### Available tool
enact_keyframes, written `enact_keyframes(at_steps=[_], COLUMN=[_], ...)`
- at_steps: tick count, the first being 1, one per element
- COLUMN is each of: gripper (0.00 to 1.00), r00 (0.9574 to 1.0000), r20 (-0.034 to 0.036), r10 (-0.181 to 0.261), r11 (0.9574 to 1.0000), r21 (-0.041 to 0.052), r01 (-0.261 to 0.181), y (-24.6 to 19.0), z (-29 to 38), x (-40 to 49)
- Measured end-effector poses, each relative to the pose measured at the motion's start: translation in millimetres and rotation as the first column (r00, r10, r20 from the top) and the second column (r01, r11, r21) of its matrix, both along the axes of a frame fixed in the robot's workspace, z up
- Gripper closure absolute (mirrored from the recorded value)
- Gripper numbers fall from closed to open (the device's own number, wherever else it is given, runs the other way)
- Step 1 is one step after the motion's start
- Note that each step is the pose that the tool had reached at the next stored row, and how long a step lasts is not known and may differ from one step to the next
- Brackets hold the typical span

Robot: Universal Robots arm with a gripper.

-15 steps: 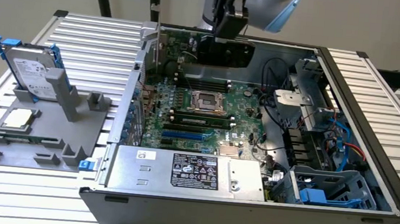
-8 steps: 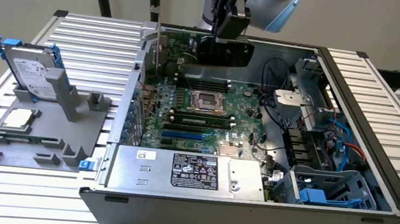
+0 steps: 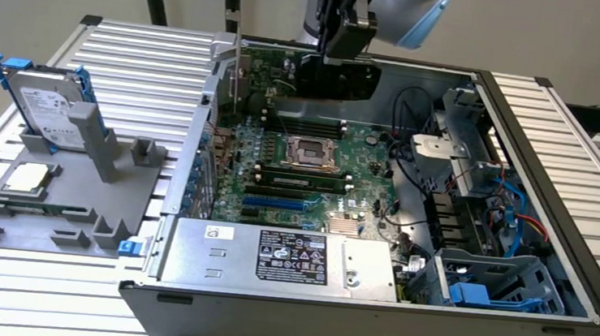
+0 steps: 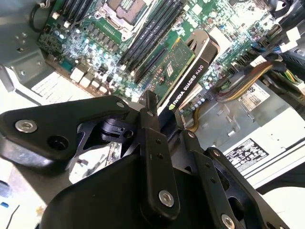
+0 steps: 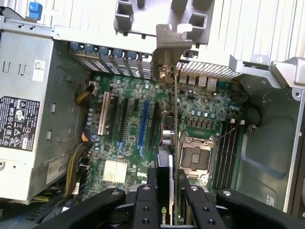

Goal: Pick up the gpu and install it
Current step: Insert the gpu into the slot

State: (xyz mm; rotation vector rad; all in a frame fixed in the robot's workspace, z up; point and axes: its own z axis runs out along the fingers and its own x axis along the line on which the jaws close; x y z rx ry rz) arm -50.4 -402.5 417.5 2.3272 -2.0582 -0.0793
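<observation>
My gripper hangs over the back of the open computer case, shut on the gpu. The card is held on edge above the motherboard, not touching it. In the second wrist view the gpu shows a green board face and a black shroud, clamped between the fingers of the gripper. In the first wrist view the gpu is seen edge-on. Its silver bracket is by the case's rear slot openings, and the gripper is closed around its top edge.
Expansion slots, one of them blue, lie beside the card, next to the processor socket and memory sticks. A power supply fills the case front. On the exterior view's left, a grey holder carries a hard drive and a processor chip.
</observation>
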Motion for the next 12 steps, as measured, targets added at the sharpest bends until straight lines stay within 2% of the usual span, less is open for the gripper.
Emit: enact_keyframes(at_steps=[7, 12], gripper=[1.0, 1.0], r00=[0.9967, 0.9945], r20=[-0.0001, -0.0001], r10=[-0.081, -0.105], r11=[0.9967, 0.9945], r21=[-0.0001, -0.0001], r01=[0.081, 0.105], y=[-0.1, -0.1], z=[-4.9, -9.4], x=[-0.1, -0.1])
